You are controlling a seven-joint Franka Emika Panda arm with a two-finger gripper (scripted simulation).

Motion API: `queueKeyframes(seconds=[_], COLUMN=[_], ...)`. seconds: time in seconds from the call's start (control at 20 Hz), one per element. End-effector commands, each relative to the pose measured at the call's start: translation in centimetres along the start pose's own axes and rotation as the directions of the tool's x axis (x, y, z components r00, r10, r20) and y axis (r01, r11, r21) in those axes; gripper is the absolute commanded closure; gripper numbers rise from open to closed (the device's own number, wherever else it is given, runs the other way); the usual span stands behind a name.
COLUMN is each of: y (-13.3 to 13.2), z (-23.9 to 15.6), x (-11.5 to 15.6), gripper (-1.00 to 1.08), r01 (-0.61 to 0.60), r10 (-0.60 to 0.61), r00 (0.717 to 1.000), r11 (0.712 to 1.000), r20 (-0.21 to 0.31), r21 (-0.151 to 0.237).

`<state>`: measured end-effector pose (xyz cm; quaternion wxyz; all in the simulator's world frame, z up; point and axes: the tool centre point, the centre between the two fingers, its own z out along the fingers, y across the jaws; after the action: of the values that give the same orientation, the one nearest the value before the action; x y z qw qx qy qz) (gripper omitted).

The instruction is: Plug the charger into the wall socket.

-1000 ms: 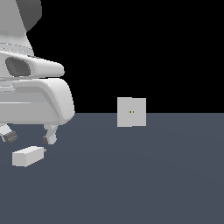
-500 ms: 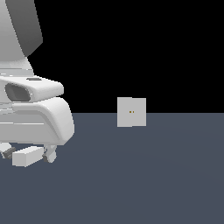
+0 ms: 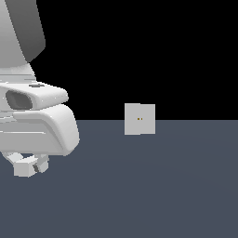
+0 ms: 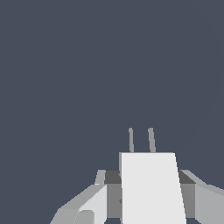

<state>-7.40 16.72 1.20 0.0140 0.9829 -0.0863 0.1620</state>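
Note:
The charger (image 3: 22, 168) is a small off-white block lying low at the exterior view's left, under the big white arm. My gripper (image 3: 28, 166) straddles it, and a finger (image 3: 43, 163) presses each side. In the wrist view the charger (image 4: 151, 188) fills the gap between the dark pads (image 4: 113, 192), and its two thin prongs (image 4: 141, 140) point away from the hand. The gripper (image 4: 149, 179) is shut on it. The wall socket (image 3: 139, 119), a light-grey square plate with two tiny yellowish holes, stands upright well to the right and farther back.
The dark blue-grey floor (image 3: 153, 195) stretches from the charger to the socket. The arm's bulky white links (image 3: 37, 121) fill the exterior view's left and hide part of the hand.
The hand came down over the charger, and the fingers, wide apart half a second ago, have closed in against its sides. The charger shifted slightly; the socket has not moved.

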Motion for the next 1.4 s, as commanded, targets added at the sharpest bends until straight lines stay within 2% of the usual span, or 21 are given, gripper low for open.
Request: queueKeyframes(seconds=[0.0, 0.25, 0.55, 1.35], y=[0.0, 0.3, 1.8, 9.6], z=[0.0, -0.1, -0.4, -2.1], x=[0.0, 0.1, 1.0, 5.7], gripper=[1.08, 1.08, 1.08, 1.08], r01=[0.001, 0.003, 0.017, 0.087], r10=[-0.001, -0.003, -0.017, -0.087], r00=[1.000, 1.000, 1.000, 0.996], r11=[1.000, 1.000, 1.000, 0.996], r20=[0.000, 0.000, -0.001, -0.006], r21=[0.000, 0.001, 0.006, 0.028])
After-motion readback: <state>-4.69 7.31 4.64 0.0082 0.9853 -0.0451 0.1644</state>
